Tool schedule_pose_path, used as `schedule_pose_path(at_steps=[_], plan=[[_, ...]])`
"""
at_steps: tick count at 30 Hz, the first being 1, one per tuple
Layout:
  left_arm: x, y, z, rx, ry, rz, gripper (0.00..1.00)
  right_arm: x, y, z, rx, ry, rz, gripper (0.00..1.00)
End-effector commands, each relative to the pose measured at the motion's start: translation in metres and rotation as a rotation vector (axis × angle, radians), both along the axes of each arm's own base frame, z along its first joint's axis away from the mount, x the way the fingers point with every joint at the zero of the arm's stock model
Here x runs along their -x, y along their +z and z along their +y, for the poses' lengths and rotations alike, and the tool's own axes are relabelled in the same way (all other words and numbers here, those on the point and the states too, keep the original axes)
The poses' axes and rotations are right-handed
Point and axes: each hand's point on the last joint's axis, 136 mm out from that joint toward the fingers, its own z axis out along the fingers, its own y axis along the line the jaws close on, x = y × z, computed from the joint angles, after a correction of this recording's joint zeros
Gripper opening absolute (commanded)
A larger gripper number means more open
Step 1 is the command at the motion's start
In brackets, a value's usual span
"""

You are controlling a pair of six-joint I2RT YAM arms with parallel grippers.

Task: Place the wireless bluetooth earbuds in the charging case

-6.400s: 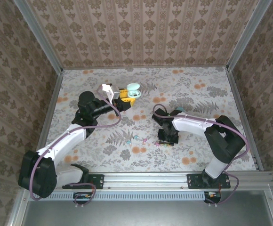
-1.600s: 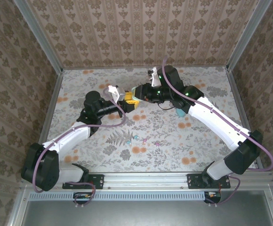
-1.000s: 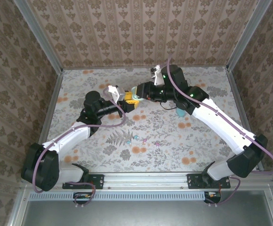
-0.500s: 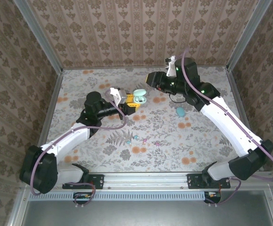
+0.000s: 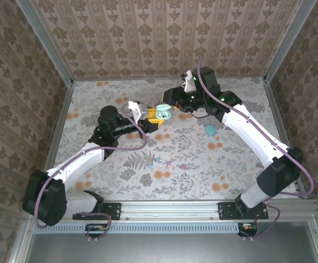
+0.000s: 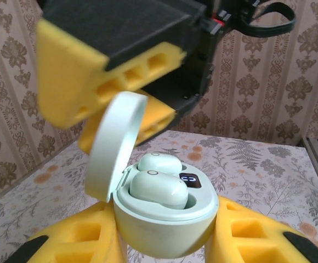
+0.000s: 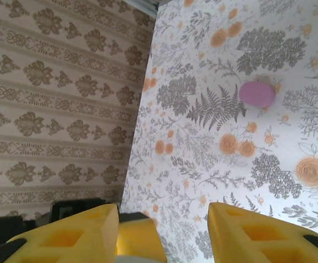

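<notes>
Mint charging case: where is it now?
Top view, far centre: the mint charging case is clamped, lid open, in the jaws of the left gripper, with the right gripper just beyond.

Case: mint-green egg-shaped plastic charging case (image 6: pixel 164 224), smooth with a soft sheen, at the lower centre of the left wrist view.
Buds: pale green plastic earbuds (image 6: pixel 158 189), smooth, satin.
Pads: yellow finger pads (image 6: pixel 246 235), matt plastic with hollow cells.
Table: floral printed table sheet (image 7: pixel 214 164), matt; cloth or paper cannot be told.
Walls: brown damask wallpaper (image 5: pixel 164 38), matt.
Frame: silver metal frame rails (image 5: pixel 175 208), dull brushed finish.
Arms: white arm shells (image 5: pixel 252 136), glossy plastic.
</notes>
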Motion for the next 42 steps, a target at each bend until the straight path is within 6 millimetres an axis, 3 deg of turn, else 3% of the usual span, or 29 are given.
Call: schedule_pose_path(at_steps=[1, 8, 17, 23, 27, 32, 36, 40, 42], plan=[[-0.003, 0.031, -0.002, 0.062, 0.01, -0.069, 0.31, 0.02, 0.009, 0.002, -0.089, 0.063, 0.015, 0.51], [-0.009, 0.037, -0.005, 0.093, 0.013, -0.056, 0.31, 0.027, 0.019, -0.002, -0.273, 0.079, 0.025, 0.57], [-0.013, 0.046, -0.007, 0.127, 0.006, -0.048, 0.31, 0.032, 0.021, 0.01, -0.391, 0.175, 0.067, 0.59], [-0.013, 0.044, -0.008, 0.127, 0.001, -0.04, 0.31, 0.029, 0.025, 0.012, -0.426, 0.187, 0.066, 0.45], [-0.014, 0.043, -0.008, 0.127, 0.008, -0.038, 0.32, 0.031, 0.024, 0.011, -0.424, 0.188, 0.067, 0.43], [-0.016, 0.041, -0.008, 0.118, 0.012, -0.034, 0.34, 0.031, 0.025, 0.007, -0.422, 0.17, 0.054, 0.29], [-0.019, 0.036, -0.009, 0.097, 0.024, -0.021, 0.38, 0.027, 0.025, 0.001, -0.41, 0.124, 0.026, 0.2], [-0.022, 0.027, -0.007, 0.07, 0.048, -0.002, 0.65, 0.017, 0.019, -0.005, -0.396, 0.057, 0.002, 0.18], [-0.022, 0.021, -0.005, 0.05, 0.062, 0.008, 0.73, 0.009, 0.012, -0.01, -0.385, 0.008, -0.009, 0.17]])
